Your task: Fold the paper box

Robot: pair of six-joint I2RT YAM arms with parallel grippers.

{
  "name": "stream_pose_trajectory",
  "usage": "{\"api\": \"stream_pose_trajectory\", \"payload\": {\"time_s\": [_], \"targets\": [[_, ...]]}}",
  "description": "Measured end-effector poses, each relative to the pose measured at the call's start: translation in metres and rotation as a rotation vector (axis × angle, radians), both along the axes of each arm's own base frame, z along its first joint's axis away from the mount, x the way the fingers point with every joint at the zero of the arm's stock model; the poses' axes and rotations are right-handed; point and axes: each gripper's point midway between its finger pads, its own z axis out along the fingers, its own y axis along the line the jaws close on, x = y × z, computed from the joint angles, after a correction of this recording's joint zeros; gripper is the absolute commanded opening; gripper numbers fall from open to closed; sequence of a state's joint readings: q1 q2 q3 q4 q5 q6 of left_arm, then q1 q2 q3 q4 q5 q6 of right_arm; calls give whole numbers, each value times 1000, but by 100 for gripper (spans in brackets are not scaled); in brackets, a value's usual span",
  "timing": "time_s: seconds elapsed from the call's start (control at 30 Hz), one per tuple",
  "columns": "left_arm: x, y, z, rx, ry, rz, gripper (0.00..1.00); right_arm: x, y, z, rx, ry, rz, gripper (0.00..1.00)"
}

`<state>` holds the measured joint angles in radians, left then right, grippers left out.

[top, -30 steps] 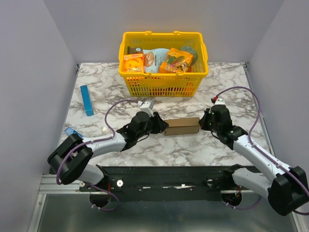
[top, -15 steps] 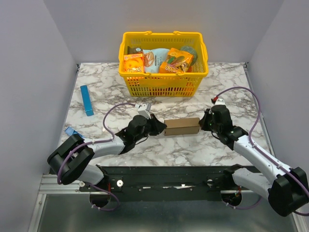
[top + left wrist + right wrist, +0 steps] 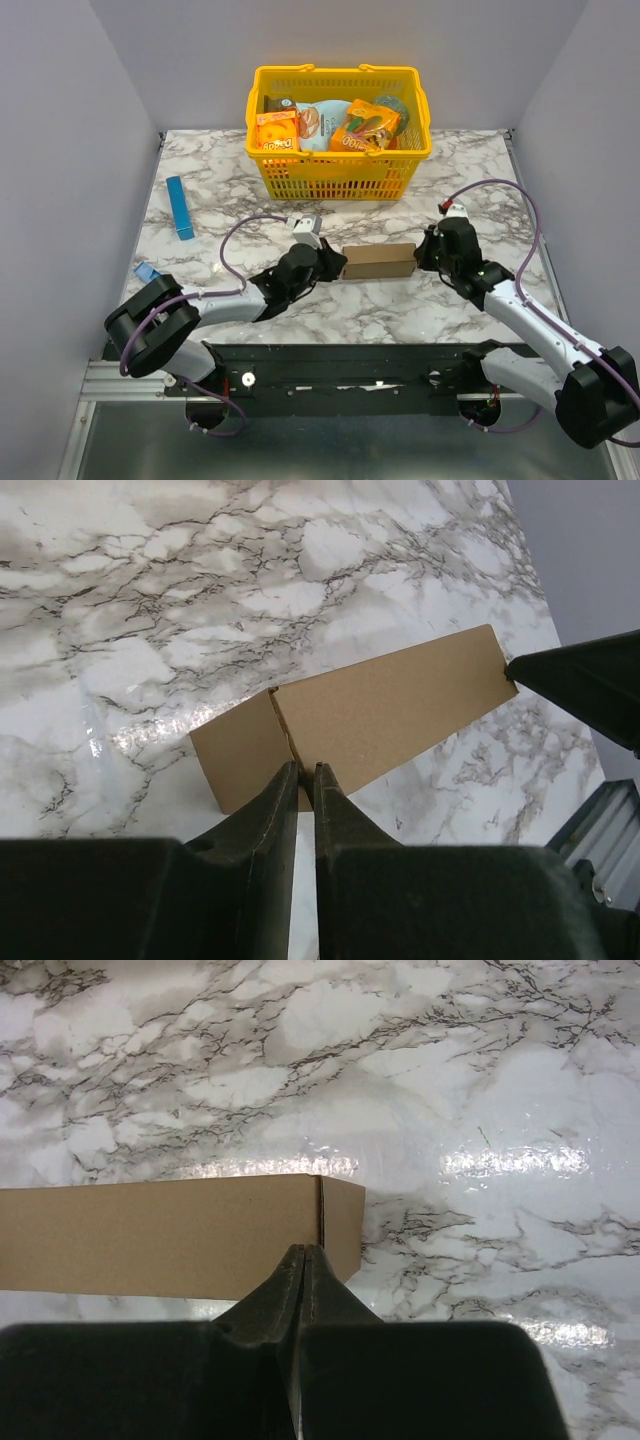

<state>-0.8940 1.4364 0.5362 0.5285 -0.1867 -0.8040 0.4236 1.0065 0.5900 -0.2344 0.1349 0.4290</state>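
The paper box [image 3: 378, 260] is a small plain brown carton lying lengthwise on the marble table between the two arms. My left gripper [image 3: 337, 264] is at its left end. In the left wrist view the jaws [image 3: 306, 770] are drawn together to a thin slit, their tips touching the corner edge of the paper box [image 3: 390, 715] where end face meets long side. My right gripper [image 3: 421, 257] is shut at the right end. In the right wrist view its closed tips [image 3: 303, 1250] rest against the long face of the paper box [image 3: 160, 1235] just short of the corner.
A yellow basket [image 3: 340, 176] with orange snack boxes [image 3: 277, 131] stands behind the carton. A slim blue box [image 3: 180, 207] lies at the left side of the table, and a small blue piece [image 3: 150, 272] near the left arm. The right gripper's dark tip [image 3: 580, 685] shows in the left wrist view.
The left arm has come down slightly and its jaws have narrowed against the carton's left end. The carton and the right arm have barely shifted.
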Motion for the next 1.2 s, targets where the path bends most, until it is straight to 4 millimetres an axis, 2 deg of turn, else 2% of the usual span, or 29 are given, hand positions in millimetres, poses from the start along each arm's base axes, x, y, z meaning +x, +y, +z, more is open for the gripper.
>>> {"api": "stream_pose_trajectory", "payload": {"time_s": [0.37,0.6,0.67,0.73,0.77,0.8,0.83,0.87,0.9,0.93,0.97,1.07,1.2], "targets": [[-4,-12,-3,136,-121,96,17,-4,-10,1,-22,-6,-32,6],[-30,-16,-4,165,-182,44,19,-15,-12,2,3,-6,-35,8],[-42,-18,-12,205,-177,-1,23,-22,-10,-1,22,9,-26,11],[-57,-8,-49,332,-130,-57,29,-31,-7,-5,39,32,-6,23],[-66,3,-69,408,-100,-85,39,-35,-6,-7,45,44,0,31],[-70,12,-79,449,-90,-93,44,-39,-6,-8,49,52,5,49],[-72,14,-79,458,-86,-100,48,-42,-7,-8,51,58,7,58],[-73,15,-77,459,-84,-104,58,-45,-7,-6,58,58,10,65],[-75,18,-76,464,-81,-113,63,-47,-8,-4,56,52,16,70],[-77,20,-74,463,-79,-116,67,-49,-9,-2,54,45,24,73],[-79,21,-68,449,-82,-123,75,-52,-9,2,51,38,35,75],[-79,23,-44,381,-105,-132,86,-52,-5,11,41,22,80,79],[-58,31,-10,280,-122,-91,96,-51,15,18,-13,16,175,86]]}}
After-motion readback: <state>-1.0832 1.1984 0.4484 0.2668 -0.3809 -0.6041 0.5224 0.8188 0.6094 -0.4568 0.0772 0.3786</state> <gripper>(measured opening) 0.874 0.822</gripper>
